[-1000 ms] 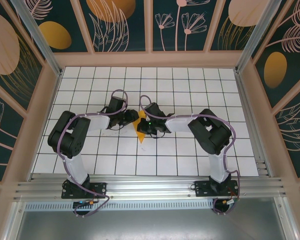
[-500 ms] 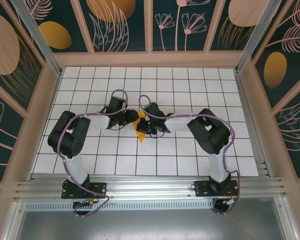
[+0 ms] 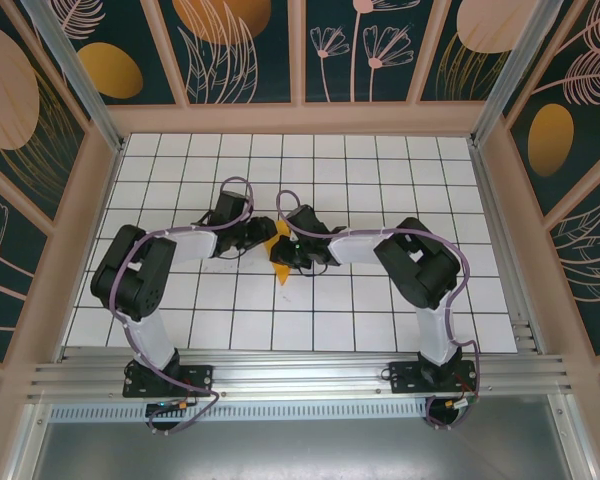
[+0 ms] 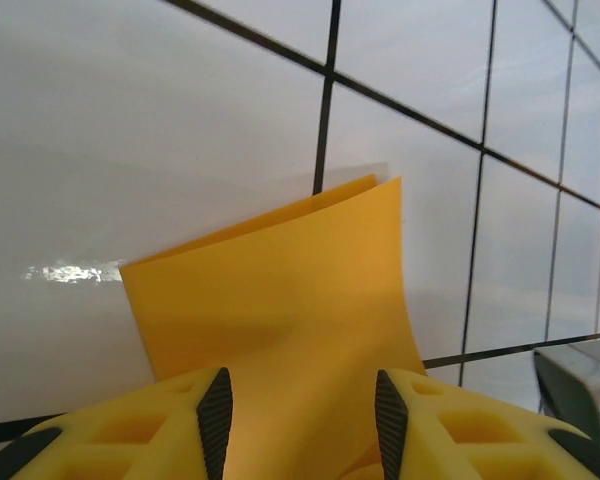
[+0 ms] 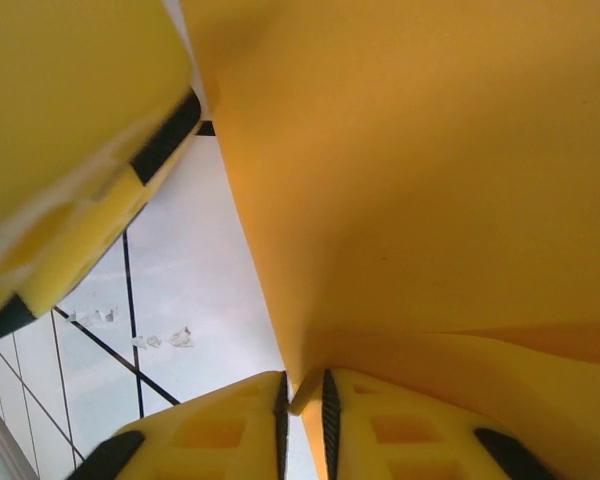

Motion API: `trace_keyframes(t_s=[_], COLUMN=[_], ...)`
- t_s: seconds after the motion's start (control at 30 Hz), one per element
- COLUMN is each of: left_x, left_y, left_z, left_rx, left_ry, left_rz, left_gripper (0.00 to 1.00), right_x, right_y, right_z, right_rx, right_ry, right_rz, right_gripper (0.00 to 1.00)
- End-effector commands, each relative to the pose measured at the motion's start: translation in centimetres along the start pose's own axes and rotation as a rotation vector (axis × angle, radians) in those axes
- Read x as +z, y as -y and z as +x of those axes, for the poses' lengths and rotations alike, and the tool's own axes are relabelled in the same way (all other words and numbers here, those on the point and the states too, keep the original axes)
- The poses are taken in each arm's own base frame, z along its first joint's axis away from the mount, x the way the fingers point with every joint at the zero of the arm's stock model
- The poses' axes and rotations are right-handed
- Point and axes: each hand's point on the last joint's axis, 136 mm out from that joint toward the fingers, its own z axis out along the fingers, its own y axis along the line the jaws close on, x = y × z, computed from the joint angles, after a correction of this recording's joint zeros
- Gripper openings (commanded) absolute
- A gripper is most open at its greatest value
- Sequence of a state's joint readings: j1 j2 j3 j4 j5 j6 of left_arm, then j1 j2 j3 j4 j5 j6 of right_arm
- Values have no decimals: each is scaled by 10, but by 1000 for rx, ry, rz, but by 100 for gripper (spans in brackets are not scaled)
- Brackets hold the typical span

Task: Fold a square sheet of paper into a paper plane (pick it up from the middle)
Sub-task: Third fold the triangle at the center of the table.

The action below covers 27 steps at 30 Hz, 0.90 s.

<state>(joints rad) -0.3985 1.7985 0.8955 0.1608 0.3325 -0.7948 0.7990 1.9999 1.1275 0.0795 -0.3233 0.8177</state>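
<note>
Closest in the overhead view is the grey metal rail (image 3: 300,372) that carries both arm bases. Everything of the task lies beyond it on the white tiled desk (image 3: 400,180). The thin orange-yellow square sheet of paper (image 3: 281,268) is well beyond the rail, about level with the middle of its length. One pointed corner aims back toward the rail, low over the tiles, and the rest lies on the tiles beneath the two claws.

Just beyond that corner is the right claw (image 5: 302,400), which is narrow. Its black pads (image 5: 280,405) almost meet, with an edge of the sheet nipped between them, and the paper spreads beyond them as a broad flap.

A little farther from the rail, the left claw (image 4: 300,420) stands about half apart. The sheet runs beneath its black pads (image 4: 216,415) and spreads wider than the gap. It lies under the open claw, not held by it. In this view the far edge of the sheet shows two layers lying close together, so at least one fold has been made, and the doubled flap rests on the desk.

As a judgement, the task is partway along. The sheet is doubled and lies on the desk, but it is a broad flap, not yet a narrow dart with a centre ridge. The nose and wing folds appear to be left, along with pressing the creases flat.
</note>
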Motion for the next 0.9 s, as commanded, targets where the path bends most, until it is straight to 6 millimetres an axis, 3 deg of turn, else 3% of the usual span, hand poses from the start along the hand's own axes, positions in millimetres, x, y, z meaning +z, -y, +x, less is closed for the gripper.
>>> trace_keyframes(t_s=[0.0,0.2,0.87], left_x=[-16,-31,-31], left_y=[2,-3,-6], left_z=[-10,-19,-2], left_rx=[-29,-53,-70], left_ry=[37,75,21], left_rz=[14,19,68], left_gripper=[46,47,44], right_x=[8,7,3], right_y=[20,19,18], right_z=[6,7,8], right_rx=[-7,-10,-7], right_ry=[-9,-6,2], right_rz=[71,60,20], right_gripper=[27,40,30])
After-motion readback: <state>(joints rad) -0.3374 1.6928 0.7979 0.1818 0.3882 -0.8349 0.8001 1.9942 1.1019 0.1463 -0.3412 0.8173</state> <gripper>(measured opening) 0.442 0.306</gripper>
